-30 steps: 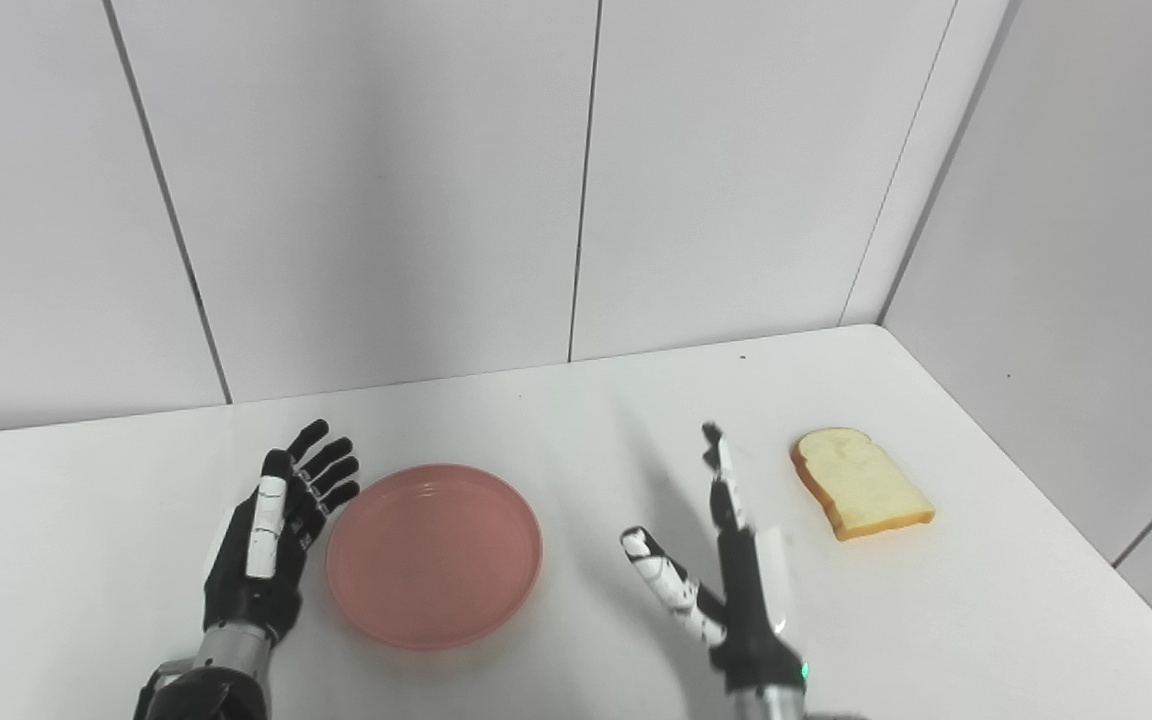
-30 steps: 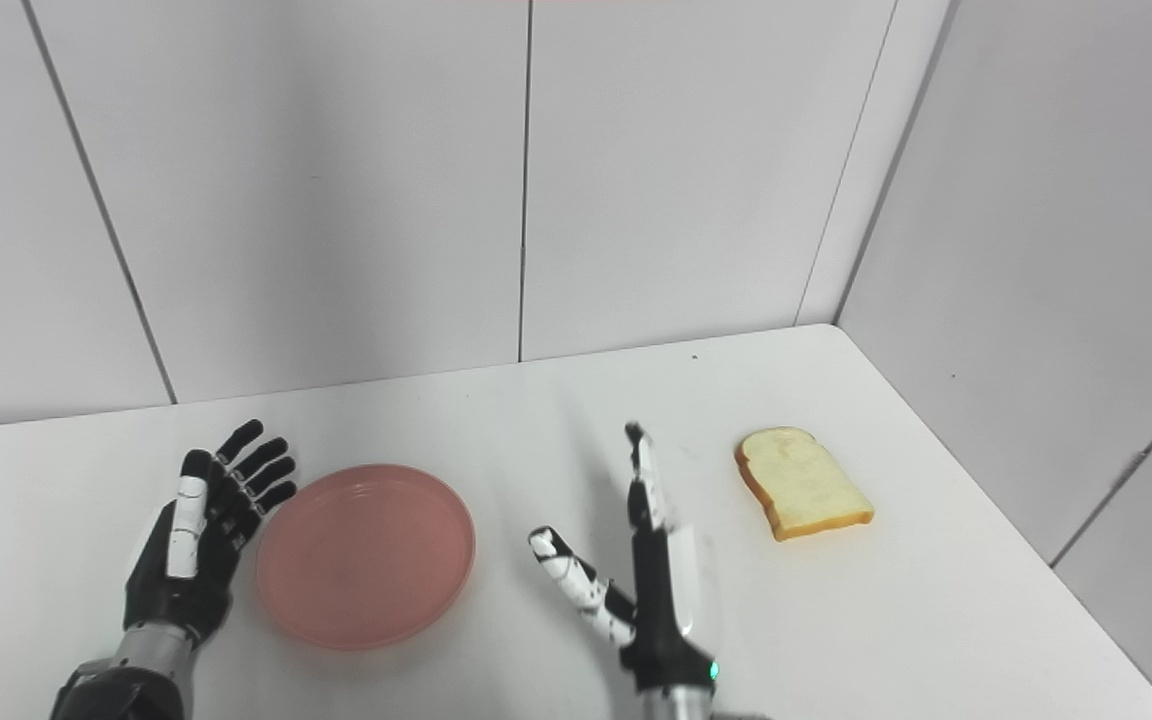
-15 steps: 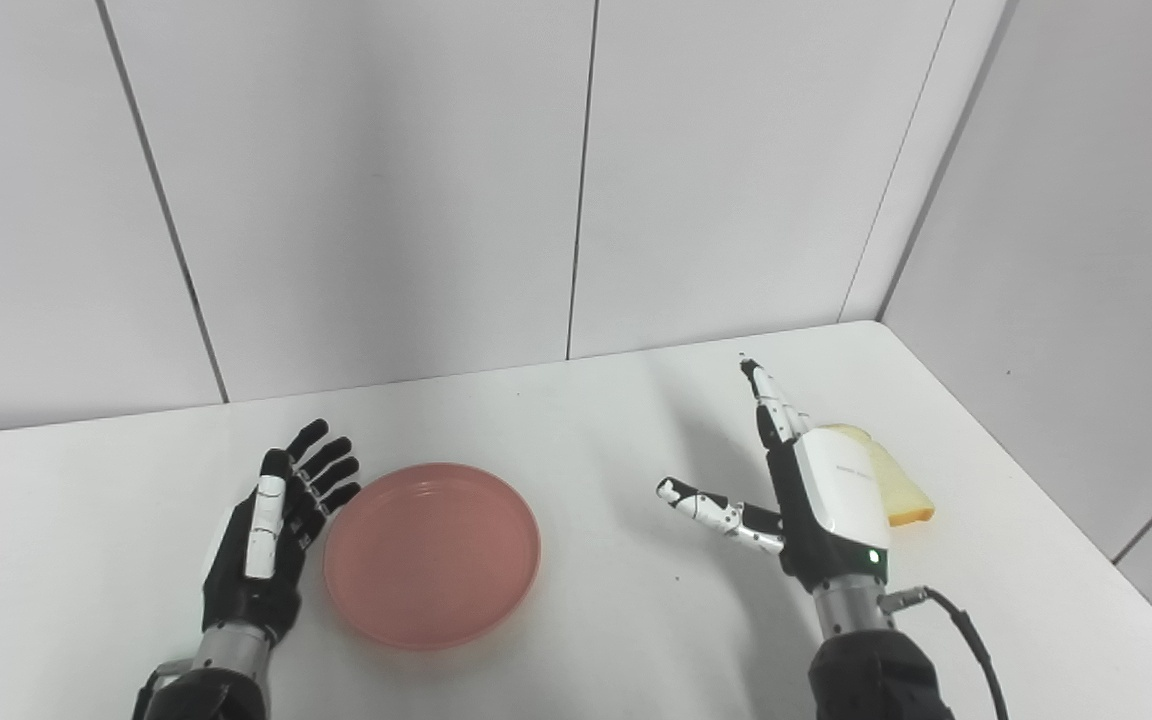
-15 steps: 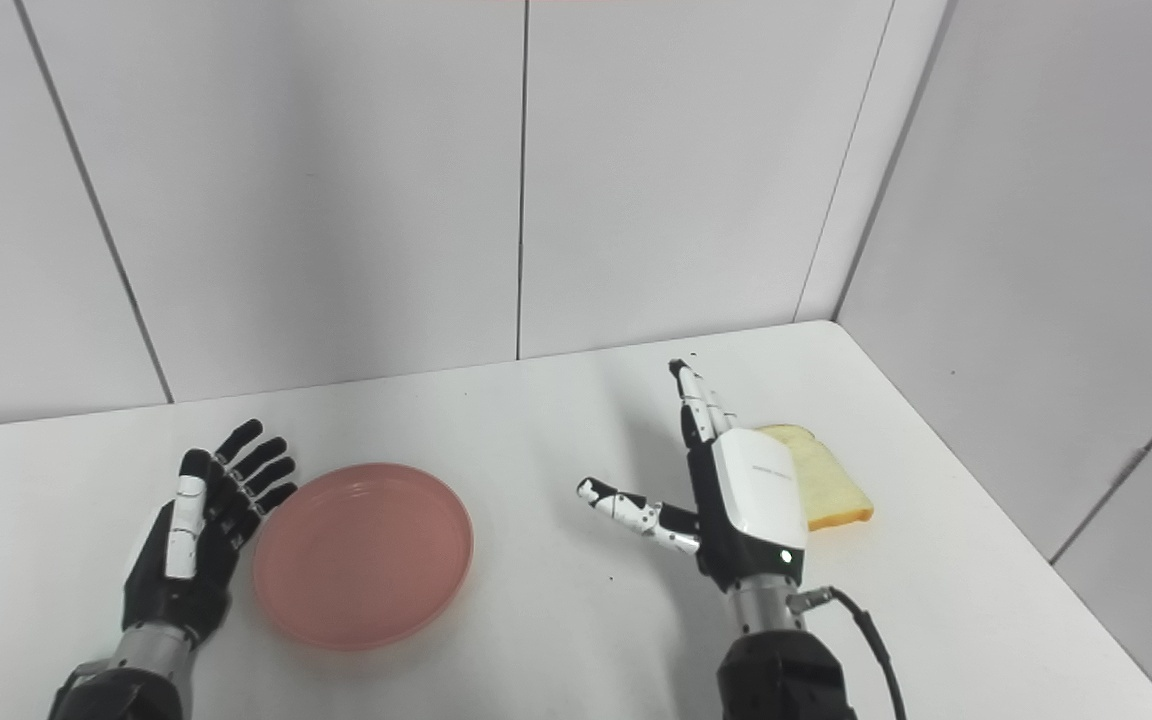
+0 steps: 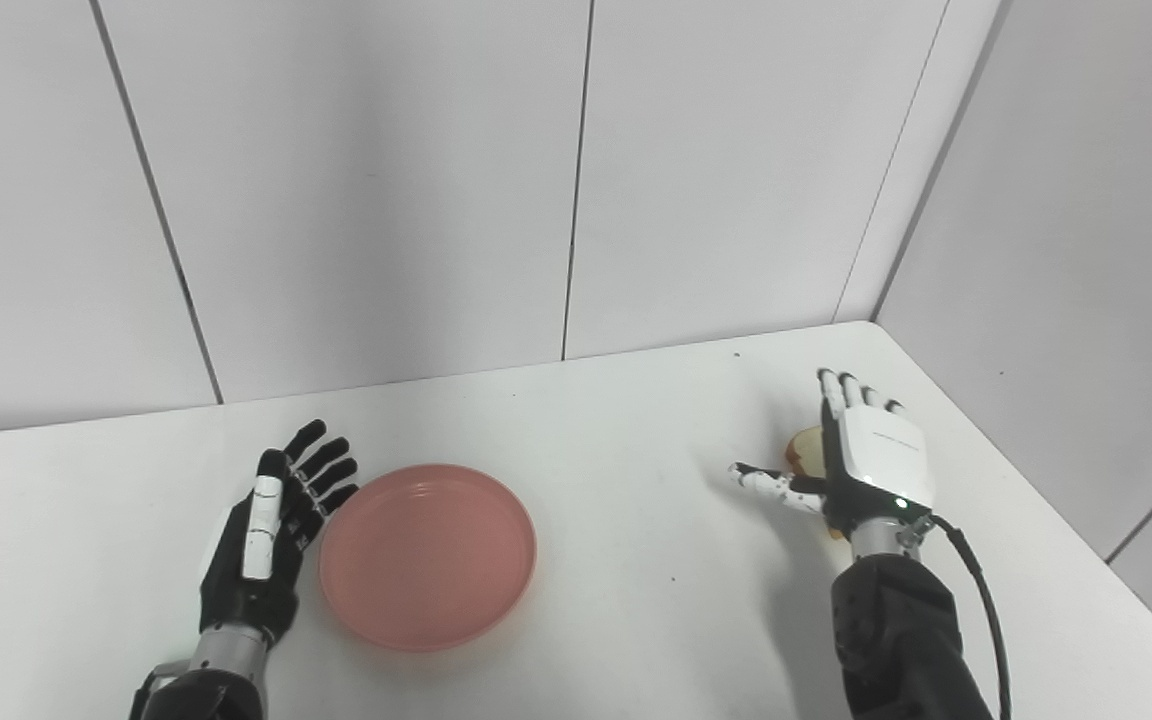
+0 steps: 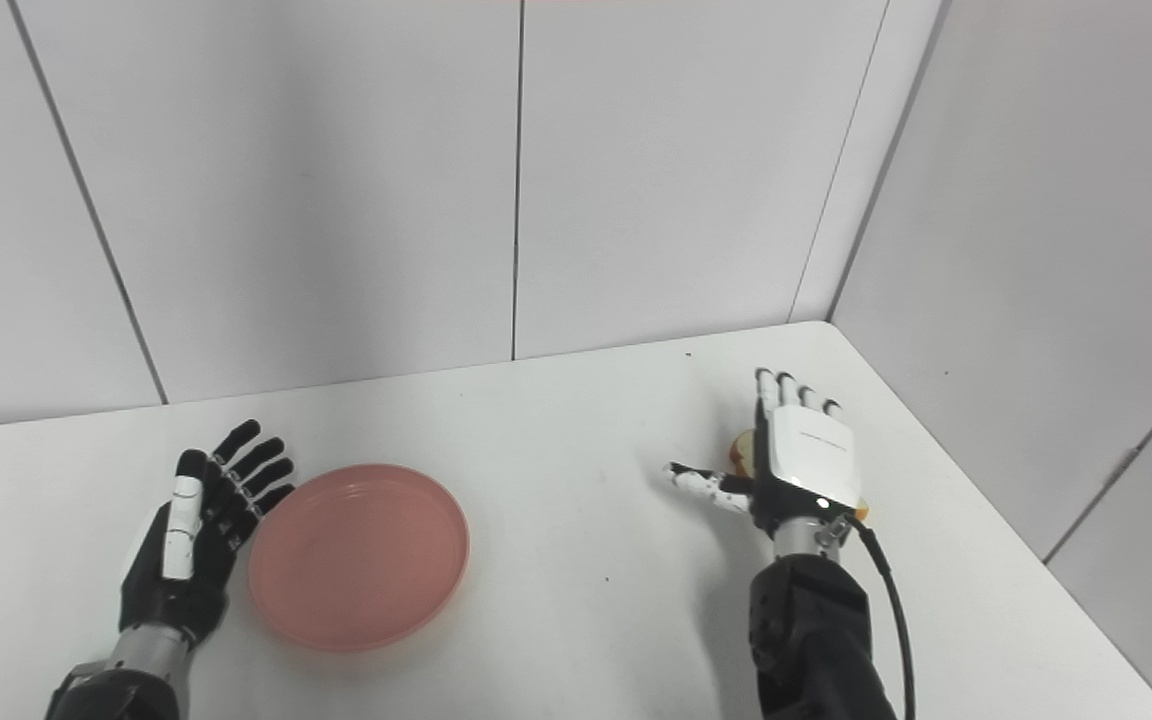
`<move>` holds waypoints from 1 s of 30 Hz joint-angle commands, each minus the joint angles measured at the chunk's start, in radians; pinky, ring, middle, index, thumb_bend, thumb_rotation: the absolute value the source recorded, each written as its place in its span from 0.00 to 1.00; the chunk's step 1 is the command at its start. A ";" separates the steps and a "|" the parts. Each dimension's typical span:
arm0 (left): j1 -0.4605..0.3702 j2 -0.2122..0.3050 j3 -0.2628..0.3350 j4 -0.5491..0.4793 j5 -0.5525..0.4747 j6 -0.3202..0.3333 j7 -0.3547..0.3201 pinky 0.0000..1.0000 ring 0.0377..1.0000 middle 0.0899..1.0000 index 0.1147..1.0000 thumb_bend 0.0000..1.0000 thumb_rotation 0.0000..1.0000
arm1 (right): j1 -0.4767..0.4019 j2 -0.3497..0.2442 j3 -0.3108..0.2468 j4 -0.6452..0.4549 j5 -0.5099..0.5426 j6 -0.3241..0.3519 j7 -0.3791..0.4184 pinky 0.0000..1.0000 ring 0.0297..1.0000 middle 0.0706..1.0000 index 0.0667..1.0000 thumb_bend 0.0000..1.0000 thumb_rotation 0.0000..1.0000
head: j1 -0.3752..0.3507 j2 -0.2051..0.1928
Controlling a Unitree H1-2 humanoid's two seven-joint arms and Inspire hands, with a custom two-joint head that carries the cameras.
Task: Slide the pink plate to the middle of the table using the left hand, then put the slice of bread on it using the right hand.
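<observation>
Two hands are over the white counter (image 5: pixel 616 420). The right hand (image 5: pixel 871 460) has moved to the right and now covers most of the pale slice of bread (image 5: pixel 804 452), fingers straight, thumb pointing left; I cannot tell if it touches it. The left hand (image 5: pixel 271 535) stays spread, just beside the round pink plastic plate (image 5: pixel 428 555), which lies left of centre as before.

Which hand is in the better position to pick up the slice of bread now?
The right hand. It is open, directly over the slice of bread and hiding most of it. The left hand rests beside the pink plate, far across the table.
</observation>
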 commanded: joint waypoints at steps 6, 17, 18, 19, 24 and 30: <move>0.043 0.001 -0.012 0.066 0.019 0.056 0.007 0.76 0.80 0.80 0.82 0.81 0.90 | -0.090 0.010 -0.066 0.097 -0.023 0.003 -0.088 1.00 1.00 1.00 0.96 1.00 0.65 | 0.002 -0.001; 0.049 -0.003 -0.015 0.058 0.018 0.060 0.009 0.75 0.79 0.80 0.81 0.79 0.89 | -0.169 0.055 -0.144 0.213 -0.015 0.003 -0.195 1.00 1.00 1.00 0.99 1.00 0.56 | 0.008 0.000; 0.049 -0.002 -0.015 0.057 0.019 0.061 0.009 0.75 0.79 0.80 0.81 0.79 0.89 | -0.173 0.058 -0.152 0.218 -0.016 0.003 -0.196 1.00 1.00 1.00 0.99 1.00 0.56 | 0.008 0.000; 0.049 -0.002 -0.015 0.057 0.019 0.061 0.009 0.75 0.79 0.80 0.81 0.79 0.89 | -0.177 0.062 -0.159 0.221 -0.015 0.003 -0.196 1.00 1.00 1.00 0.98 1.00 0.56 | 0.007 0.000; 0.048 0.001 -0.020 0.058 0.025 0.061 0.010 0.74 0.79 0.79 0.81 0.79 0.90 | -0.205 0.096 -0.233 0.224 0.001 0.003 -0.145 1.00 1.00 1.00 0.99 1.00 0.56 | 0.010 0.000; 0.050 0.007 -0.025 0.046 0.023 0.071 0.005 0.75 0.79 0.80 0.82 0.78 0.90 | -0.217 0.102 -0.268 0.247 0.010 0.003 -0.132 1.00 1.00 1.00 0.99 1.00 0.57 | 0.008 0.002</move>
